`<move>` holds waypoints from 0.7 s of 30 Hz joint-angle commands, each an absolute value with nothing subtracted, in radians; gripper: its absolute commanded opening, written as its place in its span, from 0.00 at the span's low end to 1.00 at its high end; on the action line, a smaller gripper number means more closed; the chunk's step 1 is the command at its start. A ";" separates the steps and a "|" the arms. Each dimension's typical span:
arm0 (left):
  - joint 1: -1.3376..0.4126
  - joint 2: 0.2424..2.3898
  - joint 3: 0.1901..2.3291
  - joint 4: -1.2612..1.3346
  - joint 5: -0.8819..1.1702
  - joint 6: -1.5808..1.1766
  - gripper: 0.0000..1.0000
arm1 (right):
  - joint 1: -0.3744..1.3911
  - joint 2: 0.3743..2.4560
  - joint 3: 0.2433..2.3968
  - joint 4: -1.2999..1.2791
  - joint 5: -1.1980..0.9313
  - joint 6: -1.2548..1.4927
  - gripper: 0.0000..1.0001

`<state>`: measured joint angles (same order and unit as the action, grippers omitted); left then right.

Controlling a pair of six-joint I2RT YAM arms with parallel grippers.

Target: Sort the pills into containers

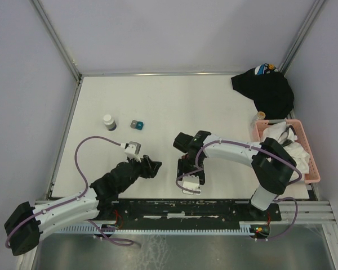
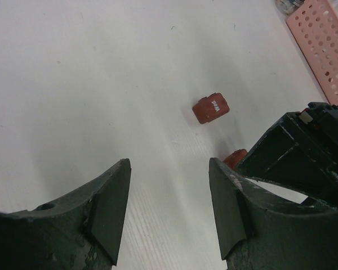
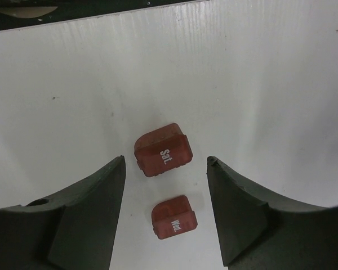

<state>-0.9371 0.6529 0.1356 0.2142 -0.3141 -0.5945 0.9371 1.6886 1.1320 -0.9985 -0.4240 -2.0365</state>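
- Progress: looks early. No loose pills show in any view, and none seen inside anything.
- Sat. box (image 3: 162, 150) and Wed. box (image 3: 173, 217), both small, red and lid-shut, lie on the table (image 1: 174, 101) near its front-middle. They sit close together but not touching.
- R gripper (image 3: 165, 164): jaws apart, straddling both boxes. Wed. box sits between the fingers w/ a gap each side, so no grip yet.
- L gripper (image 2: 168, 163): jaws apart, nothing between them, pointed at the same spot. It sees one red box in the open and a 2nd half hidden behind the R gripper.
- White bottle (image 1: 108, 122) and two tiny teal/grey boxes (image 1: 137, 124) stand far-left, well apart from both arms. Can't tell if the bottle is open.
- Vial w/ yellowish top (image 1: 261, 116) stands at the far corner of the pink basket (image 1: 304, 163), next to a black cloth (image 1: 265, 90).
- Left to do, prob.: open boxes, get pills out, drop them in. Basically all of it.
- Room: plenty of bare table beyond and to the left. It's tight in the middle, where the grippers sit just beside each other, so there's a bump risk.
- The front rail (image 3: 73, 11) is near the boxes, so little room to pull toward the bases.
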 commanded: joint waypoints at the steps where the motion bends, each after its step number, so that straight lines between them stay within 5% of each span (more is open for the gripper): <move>1: -0.933 0.652 0.129 0.250 -0.345 -0.629 0.64 | 0.951 1.712 1.143 -0.971 -0.361 -2.138 0.68; 21: -0.934 0.662 0.101 0.288 -0.329 -0.647 0.63 | 0.974 1.756 1.124 -0.900 -0.343 -2.091 0.62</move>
